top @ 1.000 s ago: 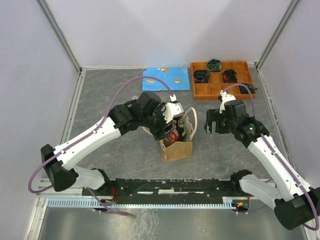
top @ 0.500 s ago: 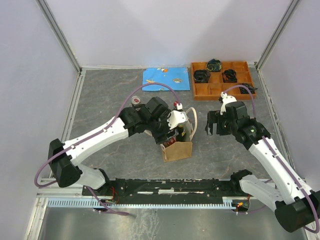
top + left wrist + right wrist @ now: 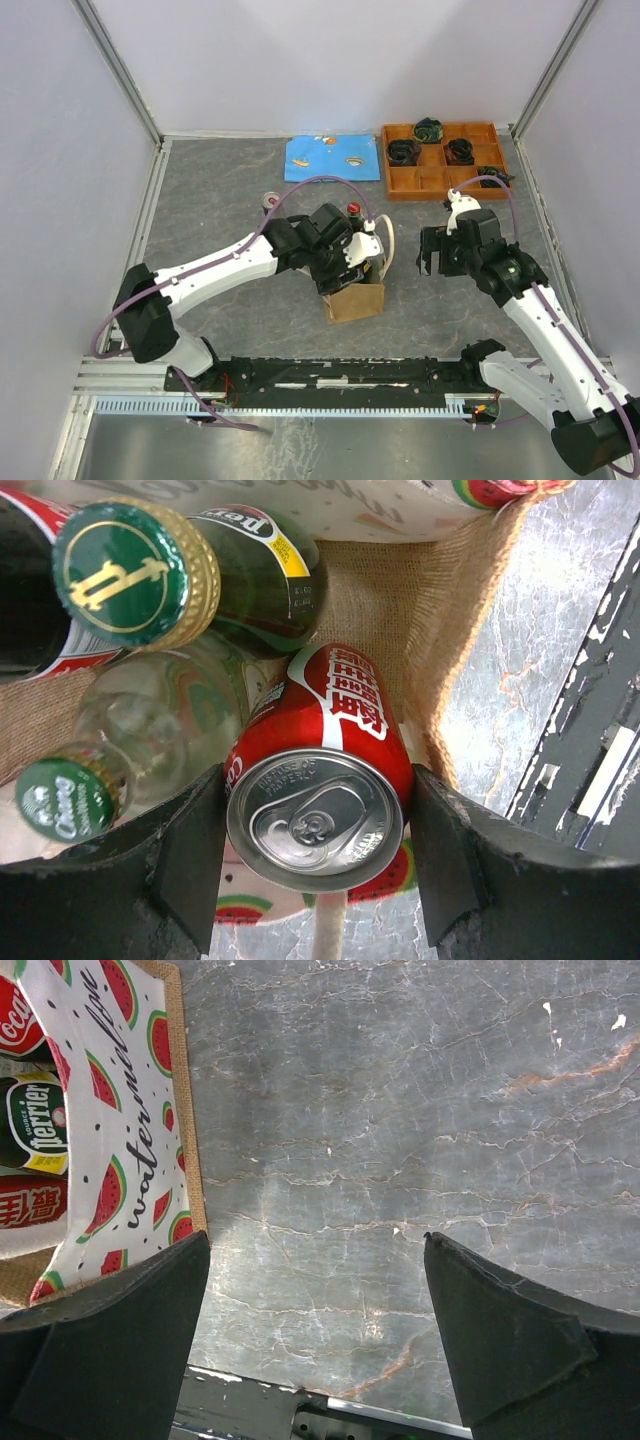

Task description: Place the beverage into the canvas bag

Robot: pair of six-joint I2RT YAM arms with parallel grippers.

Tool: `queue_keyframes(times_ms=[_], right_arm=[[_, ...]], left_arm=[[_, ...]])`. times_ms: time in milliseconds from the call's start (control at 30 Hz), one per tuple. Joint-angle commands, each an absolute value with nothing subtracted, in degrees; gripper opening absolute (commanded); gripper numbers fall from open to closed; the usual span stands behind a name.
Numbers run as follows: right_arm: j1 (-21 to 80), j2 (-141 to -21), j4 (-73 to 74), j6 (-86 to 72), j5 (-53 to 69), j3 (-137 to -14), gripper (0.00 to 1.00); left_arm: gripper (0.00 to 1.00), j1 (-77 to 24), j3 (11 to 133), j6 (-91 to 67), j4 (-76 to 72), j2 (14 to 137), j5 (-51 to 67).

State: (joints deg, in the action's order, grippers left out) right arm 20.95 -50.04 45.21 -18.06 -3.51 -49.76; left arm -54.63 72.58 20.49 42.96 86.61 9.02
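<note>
The beverage is a red soda can (image 3: 320, 800), gripped just below its silver top by my left gripper (image 3: 315, 850), one finger against each side. It hangs inside the open mouth of the canvas bag (image 3: 375, 590), next to a green Perrier bottle with a gold-and-green cap, and a clear bottle (image 3: 150, 720). From above, the left gripper (image 3: 352, 262) sits over the tan canvas bag (image 3: 358, 300). My right gripper (image 3: 432, 255) hovers open to the right of the bag, over bare table (image 3: 400, 1160); the bag's watermelon-print side (image 3: 120, 1140) shows at its left.
An orange compartment tray (image 3: 440, 192) with dark items stands at the back right. A blue mat (image 3: 333, 158) lies left of it. A small round object (image 3: 271, 200) sits on the table behind the left arm. The black rail (image 3: 340, 372) runs along the near edge.
My left arm has carried the can down into the bag's mouth. The right arm has shifted slightly to the right, still open.
</note>
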Motion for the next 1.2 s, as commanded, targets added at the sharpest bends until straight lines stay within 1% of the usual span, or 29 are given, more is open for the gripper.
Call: queue_keyframes(times_ms=[0, 633, 667, 700, 733, 833, 867, 900, 1033, 1100, 1167], right_arm=[[20.8, -48.9, 45.3, -16.8, -4.7, -50.0, 0.96], [20.6, -46.2, 47.7, -16.9, -6.3, -49.2, 0.96], [20.7, -46.0, 47.6, -16.9, -6.4, -49.2, 0.96], [20.6, -45.8, 47.7, -17.0, -6.4, -49.2, 0.96], [20.6, -45.8, 47.7, -17.0, -6.4, -49.1, 0.96], [20.5, -45.9, 47.6, -16.8, -6.4, -49.2, 0.96], [20.5, -45.9, 47.5, -16.8, -6.3, -49.2, 0.96], [20.6, -45.9, 47.5, -16.7, -6.3, -49.2, 0.96], [20.6, -45.9, 47.3, -16.8, -6.0, -49.0, 0.96], [20.5, -45.9, 47.0, -16.8, -5.8, -48.7, 0.96], [20.5, -46.0, 46.9, -16.8, -5.6, -48.6, 0.96]], left_arm=[[0.03, -55.0, 73.3, 21.7, 38.6, 87.8, 9.1], [0.03, -57.5, 69.7, 22.9, 40.3, 93.6, 7.3], [0.04, -57.4, 69.8, 23.0, 40.9, 93.9, 7.1], [0.1, -57.4, 69.9, 23.1, 41.5, 94.1, 6.9], [0.21, -57.4, 69.9, 23.1, 42.1, 94.1, 6.8], [0.62, -57.4, 69.6, 22.7, 42.6, 93.1, 6.3], [0.72, -57.4, 69.7, 22.5, 42.8, 92.6, 6.1], [0.79, -57.4, 69.8, 22.3, 43.1, 92.0, 5.9], [0.83, -57.4, 71.3, 21.2, 45.3, 89.6, 5.6], [0.87, -57.4, 72.3, 20.7, 46.6, 88.4, 5.6], [0.89, -57.4, 73.5, 20.1, 47.6, 87.0, 5.6]])
